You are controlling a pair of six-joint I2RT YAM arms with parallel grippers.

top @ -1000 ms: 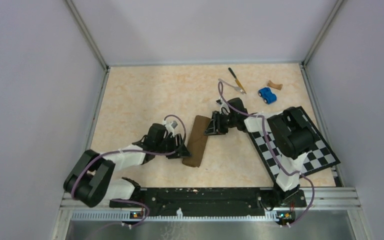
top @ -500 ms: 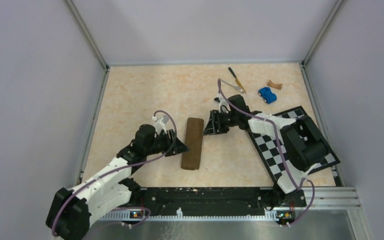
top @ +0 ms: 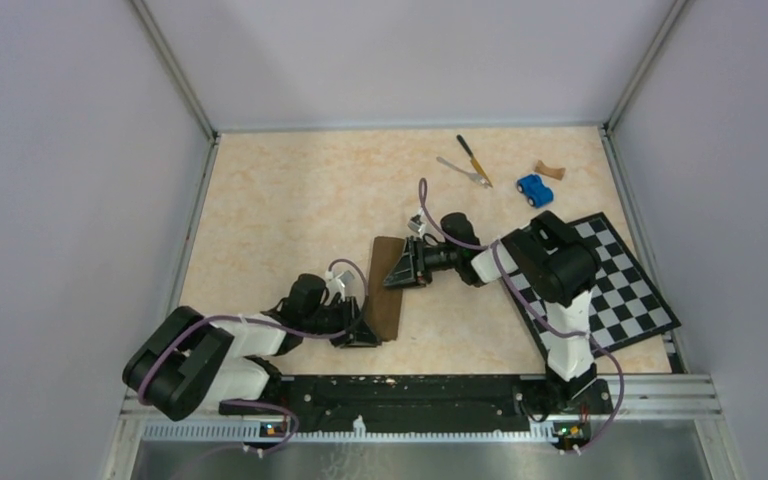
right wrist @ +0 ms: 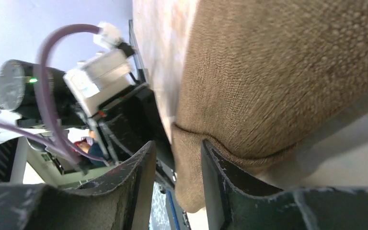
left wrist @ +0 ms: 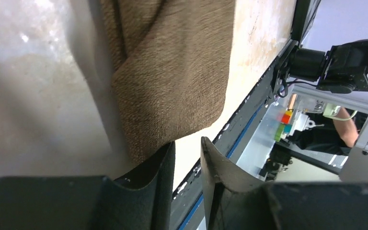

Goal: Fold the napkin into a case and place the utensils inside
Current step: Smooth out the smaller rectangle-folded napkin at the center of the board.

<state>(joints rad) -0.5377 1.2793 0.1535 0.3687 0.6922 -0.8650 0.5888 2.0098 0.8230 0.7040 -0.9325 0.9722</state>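
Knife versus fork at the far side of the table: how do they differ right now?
The knife has a dark handle and yellow-orange blade; the fork is all silver. The knife looks thicker, the fork thinner. The knife points more toward the far wall, the fork lies more crosswise, the two converging at their near-right ends. Both lie on the table, outside the folded napkin.

White-and-black arms (top: 250, 335), purple cables (right wrist: 44, 81), black tool fingers (left wrist: 159, 179)
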